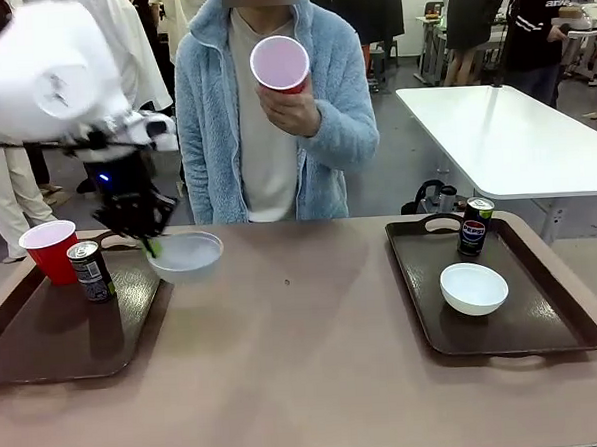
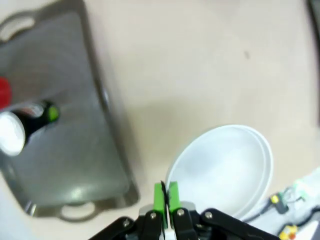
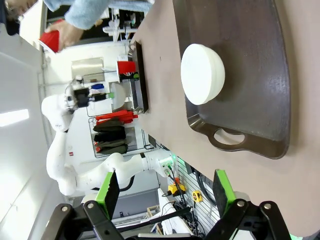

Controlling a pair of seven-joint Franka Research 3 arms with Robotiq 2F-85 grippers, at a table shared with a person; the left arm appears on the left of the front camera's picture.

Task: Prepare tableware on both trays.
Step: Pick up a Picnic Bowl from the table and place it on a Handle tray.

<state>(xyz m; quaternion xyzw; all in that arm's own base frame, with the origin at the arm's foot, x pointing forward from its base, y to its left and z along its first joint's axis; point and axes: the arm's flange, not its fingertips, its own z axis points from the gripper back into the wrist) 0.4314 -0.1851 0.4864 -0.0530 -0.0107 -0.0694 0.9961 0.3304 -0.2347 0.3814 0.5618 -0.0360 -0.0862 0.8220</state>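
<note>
My left gripper (image 1: 151, 241) (image 2: 166, 192) is shut on the rim of a small white bowl (image 1: 186, 255) (image 2: 225, 167), which hangs over the right rim of the left tray (image 1: 54, 341) (image 2: 65, 145). On that tray stand a red cup (image 1: 51, 250) and a dark can (image 1: 91, 271) (image 2: 25, 125). The right tray (image 1: 524, 317) (image 3: 250, 100) holds another white bowl (image 1: 473, 287) (image 3: 202, 74) and a dark can (image 1: 475, 224). My right gripper (image 3: 165, 187) is open, off that tray's handle end, with nothing between its fingers. The person holds a second red cup (image 1: 280, 64) at chest height.
The person in a light blue fleece stands at the far edge, middle. Bare brown table (image 1: 295, 354) lies between the two trays. A white table (image 1: 514, 132) stands behind at the right, with people farther off.
</note>
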